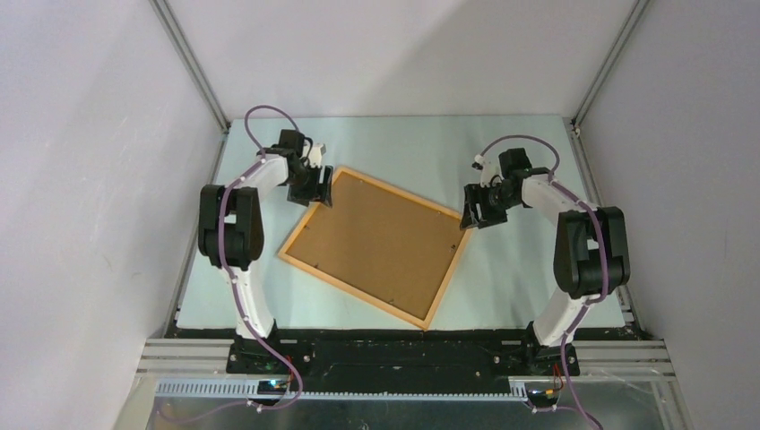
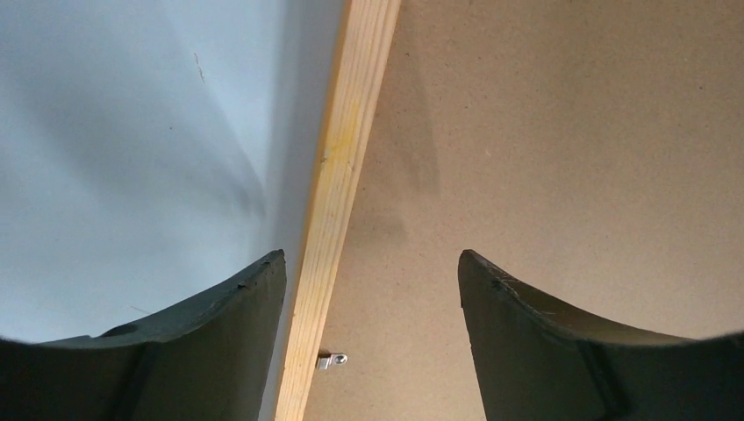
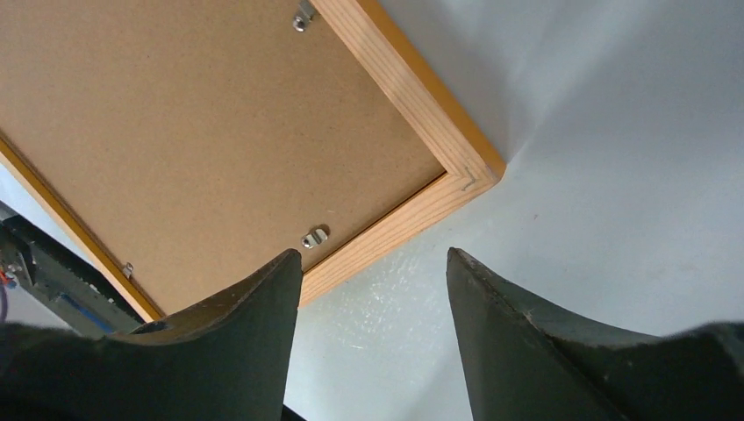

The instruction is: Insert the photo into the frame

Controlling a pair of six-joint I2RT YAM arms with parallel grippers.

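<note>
Spread apart at the left gripper [image 2: 373, 254], astride the frame [image 2: 338, 175] rail; spread also at the right gripper [image 3: 373, 253], over the table [image 3: 614, 175] just beside the frame's corner.

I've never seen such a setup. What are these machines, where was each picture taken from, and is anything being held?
These are two robot arms, the left arm and the right arm, bolted at the near edge of a pale table. The wide picture looks down from above. The other two come from a camera on each wrist, so the dark curved shapes there are the fingers. On the table lies a wooden frame, back side up, with a brown backing board in it. The left gripper sits over one frame edge; the right gripper hovers by a corner. Both are open and hold nothing.
</note>
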